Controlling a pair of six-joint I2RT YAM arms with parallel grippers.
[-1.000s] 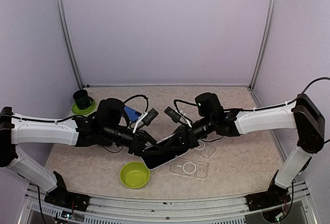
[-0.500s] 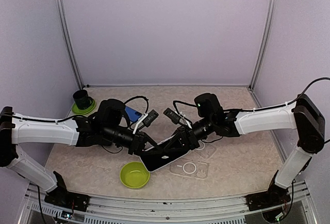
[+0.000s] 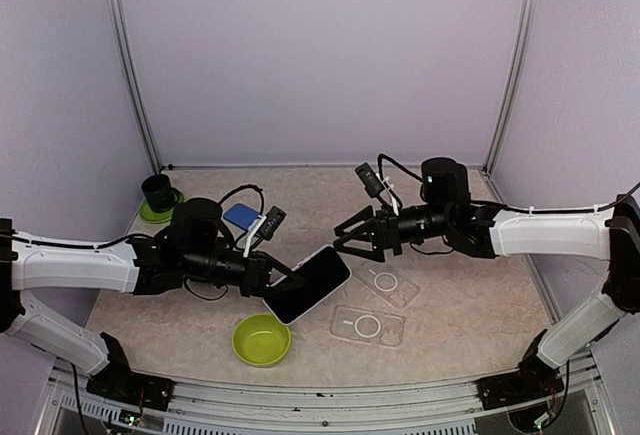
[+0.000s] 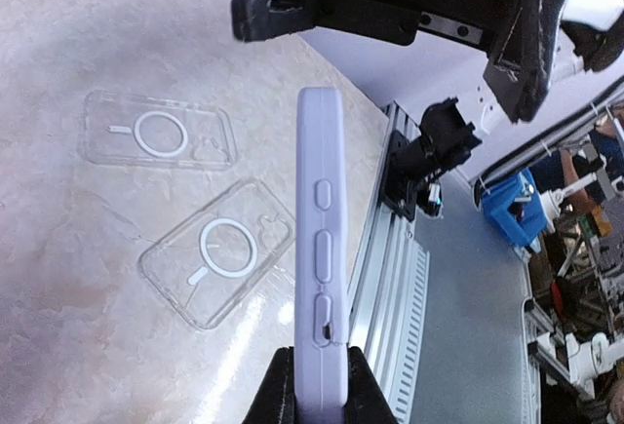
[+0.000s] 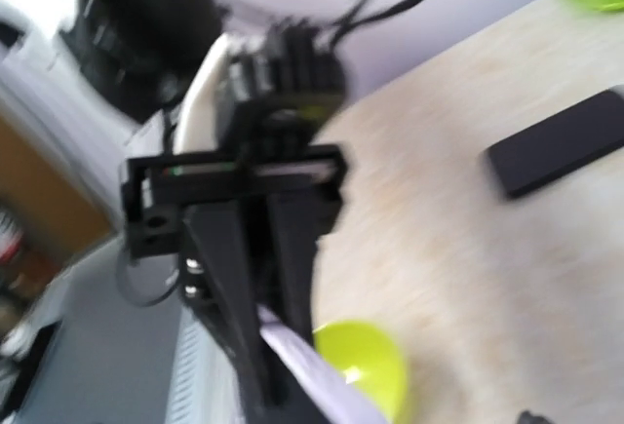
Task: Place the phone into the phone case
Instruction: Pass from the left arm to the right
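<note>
**Phone held by one end, cases off to its right**

The left gripper (image 3: 272, 288) is clamped on the lower-left end of the phone (image 3: 308, 284). The phone sits at centre frame in the top view, its long axis running up-right. Its free end points at the right gripper (image 3: 347, 245), which hangs near with fingers apart, holding nothing. The upper clear case (image 3: 385, 285) and lower clear case (image 3: 368, 327) lie flat on the table (image 3: 470, 305), right and lower right of the phone, so the right arm looks better placed.
</note>
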